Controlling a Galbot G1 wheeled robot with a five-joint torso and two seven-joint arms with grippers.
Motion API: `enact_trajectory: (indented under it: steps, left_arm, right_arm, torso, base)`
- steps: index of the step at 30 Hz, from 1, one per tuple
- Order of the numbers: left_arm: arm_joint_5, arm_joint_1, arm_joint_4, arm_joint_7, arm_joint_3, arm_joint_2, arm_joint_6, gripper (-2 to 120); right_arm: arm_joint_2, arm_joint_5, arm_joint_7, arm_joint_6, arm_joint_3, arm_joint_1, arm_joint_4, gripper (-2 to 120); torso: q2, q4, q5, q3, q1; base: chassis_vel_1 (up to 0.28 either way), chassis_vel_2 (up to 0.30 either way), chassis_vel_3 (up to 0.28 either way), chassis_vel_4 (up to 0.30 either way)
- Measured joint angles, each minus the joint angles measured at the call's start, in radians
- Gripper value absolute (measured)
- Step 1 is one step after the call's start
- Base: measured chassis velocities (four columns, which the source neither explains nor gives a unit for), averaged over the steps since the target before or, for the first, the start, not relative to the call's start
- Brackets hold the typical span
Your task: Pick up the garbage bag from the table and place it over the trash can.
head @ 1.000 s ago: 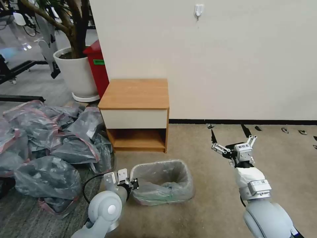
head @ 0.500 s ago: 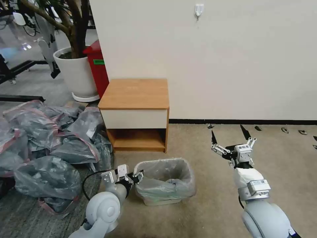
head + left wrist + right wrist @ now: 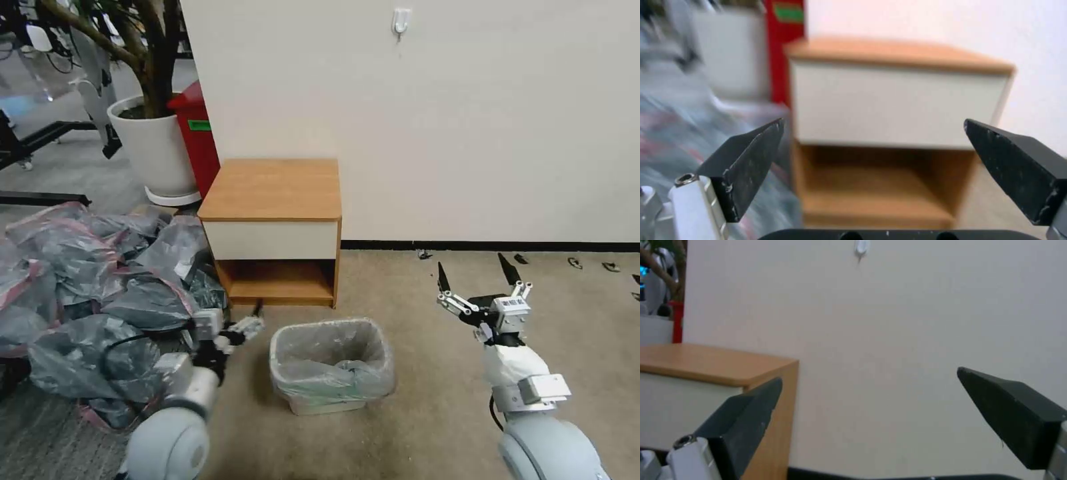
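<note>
The garbage bag [image 3: 331, 357] sits draped over the cream trash can [image 3: 327, 402], its grey film lining the inside and folded over the rim, on the carpet just in front of the wooden bedside table [image 3: 273, 190]. The left gripper [image 3: 248, 319] hangs to the left of the can, near the heap of grey bags [image 3: 87, 293], apart from the can. The left wrist view settles what the head view leaves small: the fingers [image 3: 749, 160] are spread wide with nothing between them, facing the table's white drawer. The right gripper [image 3: 475, 272] hovers well right of the can, jaws wide apart and empty, facing the bare wall [image 3: 907, 323].
</note>
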Motion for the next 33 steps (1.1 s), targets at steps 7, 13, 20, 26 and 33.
enact_trajectory:
  steps: [7,13,20,26,33]
  left_arm:
    - [0.135,0.118,-0.023,0.039,-0.099,-0.123,-0.171,100]
    - [0.172,0.141,0.048,0.051,-0.110,-0.174,-0.251,100]
    - [0.170,0.137,0.070,0.076,-0.091,-0.191,-0.265,100]
    - [0.167,0.135,0.071,0.078,-0.089,-0.191,-0.265,100]
    - [0.163,0.134,0.071,0.078,-0.088,-0.190,-0.261,100]
  right_arm:
    - [0.052,0.054,-0.115,-0.100,-0.032,-0.001,-0.069,100]
    - [0.068,0.124,-0.167,-0.172,-0.035,0.008,-0.100,100]
    - [0.097,0.118,-0.198,-0.150,-0.024,0.011,-0.112,100]
    - [0.099,0.114,-0.198,-0.146,-0.023,0.011,-0.111,100]
    - [0.098,0.113,-0.197,-0.145,-0.023,0.011,-0.109,100]
  torso:
    - [0.000,0.0001,0.0001,0.000,0.000]
    - [0.000,0.0001,-0.0001,0.000,0.000]
    - [0.000,0.0000,0.0000,0.000,0.000]
    - [0.000,0.0000,0.0000,0.000,0.000]
    - [0.000,0.0000,0.0000,0.000,0.000]
  base:
    - [0.000,0.000,0.000,0.000]
    - [0.000,0.000,0.000,0.000]
    - [0.000,0.000,0.000,0.000]
    - [0.000,0.000,0.000,0.000]
    - [0.000,0.000,0.000,0.000]
